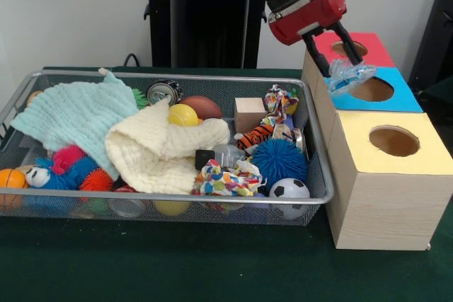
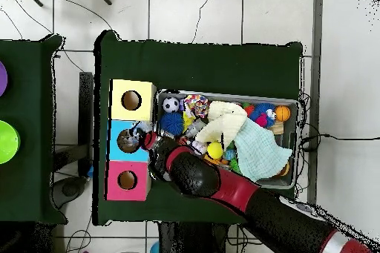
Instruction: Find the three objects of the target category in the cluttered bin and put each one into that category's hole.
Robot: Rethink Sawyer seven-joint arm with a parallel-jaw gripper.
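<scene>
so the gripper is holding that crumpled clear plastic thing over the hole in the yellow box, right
Not quite. The gripper does hold the crumpled clear plastic piece, but over the hole of the blue box, the middle one, not the yellow box. The front view shows it, and the overhead view agrees.

At frame centre, the bin (image 1: 320, 199) is shiny silver wire mesh holding soft, crinkled cloths (image 1: 163, 148), a spiky rubbery ball (image 1: 277, 162) and a glossy can (image 1: 163, 92). Right, pale wood-grain boxes (image 1: 386, 203); the gripper (image 1: 342, 68) pinches seemingly crinkly clear plastic (image 1: 348, 76).
</scene>
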